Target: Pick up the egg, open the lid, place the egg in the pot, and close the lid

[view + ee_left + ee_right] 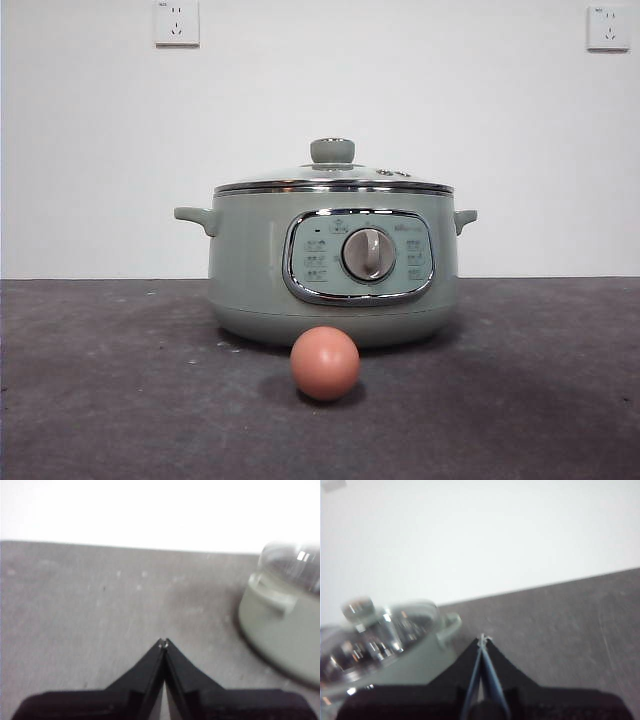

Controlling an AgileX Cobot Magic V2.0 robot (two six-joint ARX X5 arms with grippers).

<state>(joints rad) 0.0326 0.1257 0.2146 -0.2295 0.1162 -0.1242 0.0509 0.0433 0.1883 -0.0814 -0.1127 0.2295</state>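
The reddish-brown egg [325, 363] lies on the dark table just in front of the sage-green pot [260, 270]. The glass lid [333, 183] sits closed on the pot, its green knob [332, 151] on top. My left gripper [163, 642] is shut and empty above bare table, with the pot [280, 630] off to one side. My right gripper [482, 639] is shut and empty beside the pot [420, 665], whose lid [375, 635] and knob [357, 607] show blurred. The egg shows in neither wrist view. Neither arm shows in the front view.
The dark grey table [120, 400] runs back to a white wall with two sockets [177, 22] [608, 27]. The pot's side handles [197, 217] [464, 217] stick out left and right.
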